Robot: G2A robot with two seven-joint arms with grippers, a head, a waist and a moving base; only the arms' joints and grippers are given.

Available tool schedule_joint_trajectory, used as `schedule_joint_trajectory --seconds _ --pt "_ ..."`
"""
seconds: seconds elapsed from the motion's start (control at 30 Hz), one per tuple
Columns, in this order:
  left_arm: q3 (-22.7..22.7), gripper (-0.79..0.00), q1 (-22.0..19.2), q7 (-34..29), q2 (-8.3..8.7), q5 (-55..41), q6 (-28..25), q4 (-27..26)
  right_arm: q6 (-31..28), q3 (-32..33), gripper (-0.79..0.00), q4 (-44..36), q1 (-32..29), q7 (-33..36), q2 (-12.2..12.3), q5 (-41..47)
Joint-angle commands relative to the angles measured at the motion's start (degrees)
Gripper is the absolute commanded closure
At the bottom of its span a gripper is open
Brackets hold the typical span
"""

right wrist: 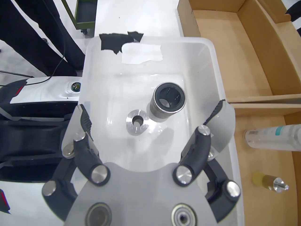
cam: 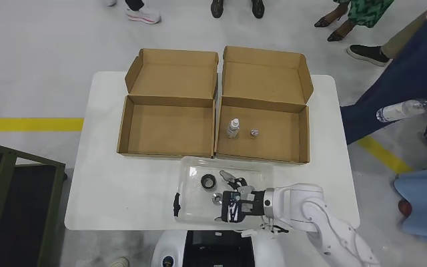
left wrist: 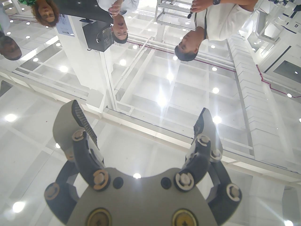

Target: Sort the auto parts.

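Right gripper [right wrist: 151, 115], jaws released, is hovering over the bin [right wrist: 150, 40]; best centring on the ring [right wrist: 141, 128], clear of the sleeve [right wrist: 168, 102]; left gripper [left wrist: 140, 109] likewise released

Upright dark sleeve [right wrist: 167, 104] beside flat silver washer [right wrist: 137, 122] in clear bin [right wrist: 211, 55]; bottle [right wrist: 272, 136] and brass fitting [right wrist: 270, 181] in right box [right wrist: 258, 118]
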Motion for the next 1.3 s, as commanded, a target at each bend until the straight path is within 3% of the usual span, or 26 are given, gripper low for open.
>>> schedule_joint_trajectory --seconds 0.0,0.1,0.2,0.3,0.4,0.5,0.83,1.13,1.27 --pt "0.0 -0.785 0.0 0.0 0.0 0.0 0.0 0.0 -0.27 0.22 -0.674 0.53 -0.26 0.35 0.15 -0.38" --pt "0.0 -0.785 0.0 0.0 0.0 0.0 0.0 0.0 -0.43 -0.07 -0.576 1.42 -0.22 0.38 0.21 -0.85" --pt "0.0 -0.785 0.0 0.0 0.0 0.0 0.0 0.0 -0.52 -0.8 -0.542 2.41 0.36 1.03 0.19 -1.85" --pt "0.0 -0.785 0.0 0.0 0.0 0.0 0.0 0.0 0.57 -1.37 -0.533 3.63 0.81 2.21 0.09 -1.83" --pt "0.0 -0.785 0.0 0.0 0.0 0.0 0.0 0.0 0.99 -1.9 -0.588 4.41 1.34 3.35 0.0 -1.42" --pt "0.0 -0.785 0.0 0.0 0.0 0.0 0.0 0.0 0.85 -2.71 -0.585 5.08 1.89 3.97 -0.09 -1.42" --pt "0.0 -0.785 0.0 0.0 0.0 0.0 0.0 0.0 0.77 -6.49 -0.391 7.52 4.66 4.35 -0.75 -2.84" --pt "0.0 -0.785 0.0 0.0 0.0 0.0 0.0 0.0 2.01 -8.76 -0.372 9.96 6.71 3.1 -1.36 -3.99" --pt "0.0 -0.785 0.0 0.0 0.0 0.0 0.0 0.0 2.83 -9.86 -0.326 11.46 7.64 2.83 -1.71 -4.26"
